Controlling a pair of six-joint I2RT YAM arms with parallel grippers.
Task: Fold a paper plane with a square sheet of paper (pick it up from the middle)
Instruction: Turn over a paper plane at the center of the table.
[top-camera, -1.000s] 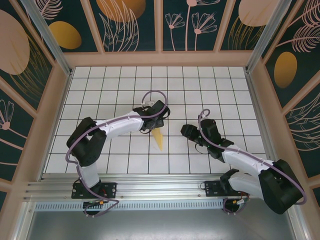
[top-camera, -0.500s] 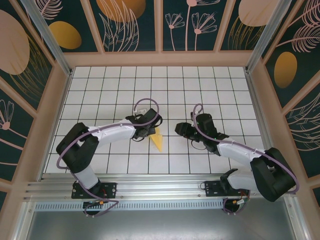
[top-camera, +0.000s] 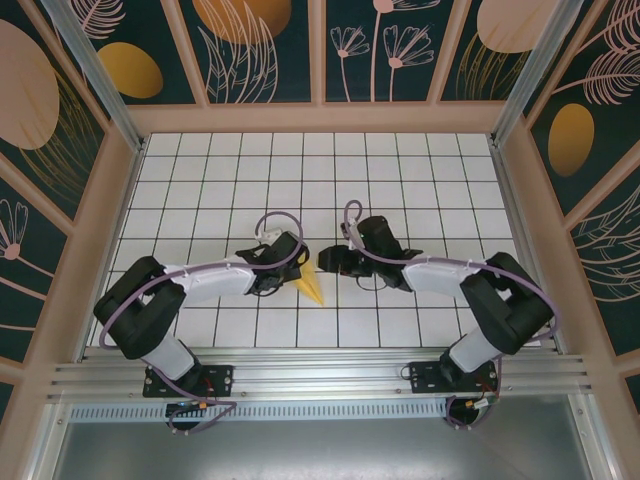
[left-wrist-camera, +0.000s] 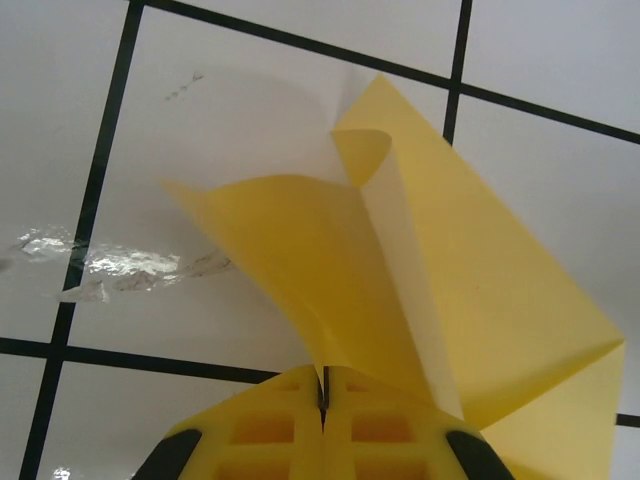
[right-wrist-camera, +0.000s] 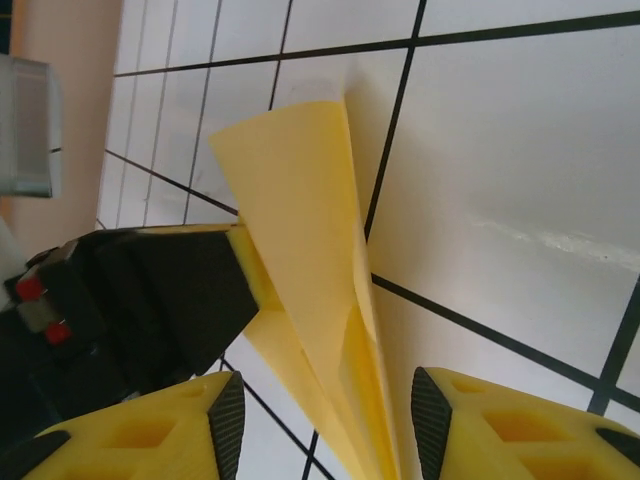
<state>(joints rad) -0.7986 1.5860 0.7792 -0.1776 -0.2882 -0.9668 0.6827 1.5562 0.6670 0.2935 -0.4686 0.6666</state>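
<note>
The plane (top-camera: 313, 288) sits near the middle of the table (top-camera: 400, 180), between the two arms, its point toward the near edge. It is loosely folded, with one flap curling up off the tiles. The left gripper (left-wrist-camera: 323, 398) is clamped on the plane's edge, paper pinched between its yellow fingers. The right gripper (right-wrist-camera: 325, 415) stands apart, one finger on each side of the raised fold.

Paper plane (right-wrist-camera: 300, 260) is seen standing on edge on the white, black-gridded tabletop (right-wrist-camera: 520, 150), its tip toward 6 o'clock. Jaws of the right gripper (right-wrist-camera: 328, 415) are spread apart at 6 o'clock, straddling the paper's lower end. The left gripper (right-wrist-camera: 250, 275) is pressed against the paper from 9 o'clock.
</note>
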